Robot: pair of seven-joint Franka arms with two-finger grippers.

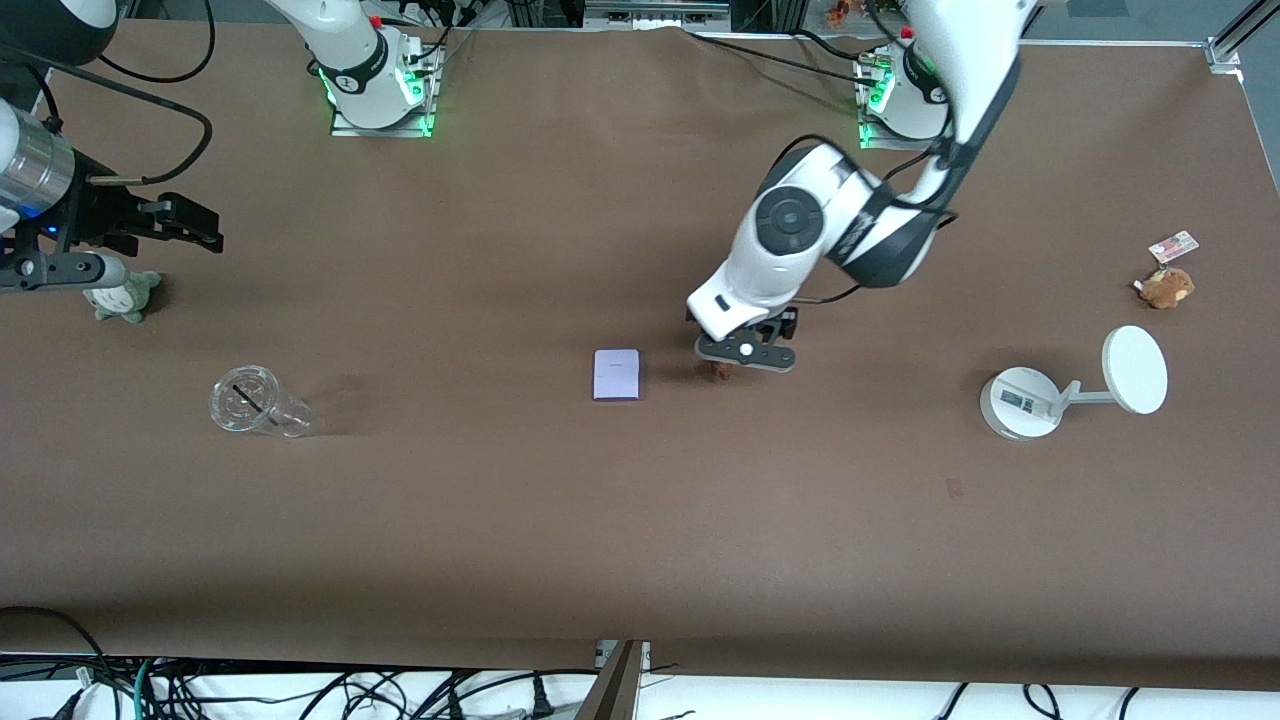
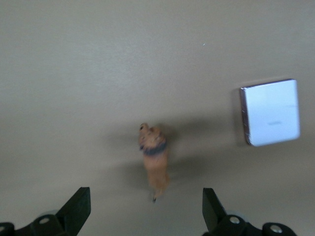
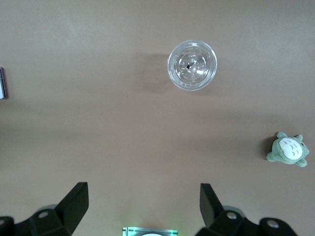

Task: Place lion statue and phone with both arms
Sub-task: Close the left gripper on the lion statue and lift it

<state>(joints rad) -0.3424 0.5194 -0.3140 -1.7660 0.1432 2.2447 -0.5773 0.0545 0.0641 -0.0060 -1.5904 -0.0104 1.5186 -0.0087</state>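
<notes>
The lion statue (image 2: 155, 160) is a tiny reddish-brown figurine lying on the brown table; in the front view it (image 1: 719, 370) peeks out from under my left gripper. My left gripper (image 1: 745, 352) hovers low over it, open and empty, with its fingers on either side of the tail end (image 2: 146, 216). The pale-lavender phone (image 1: 616, 374) lies flat beside the lion, toward the right arm's end, and also shows in the left wrist view (image 2: 270, 112). My right gripper (image 1: 190, 228) waits, open and empty (image 3: 142, 211), above the table at the right arm's end.
A clear plastic cup (image 1: 255, 402) and a grey-green plush (image 1: 125, 296) sit at the right arm's end. A white round-based stand (image 1: 1070, 388) and a brown plush with a tag (image 1: 1166, 286) sit at the left arm's end.
</notes>
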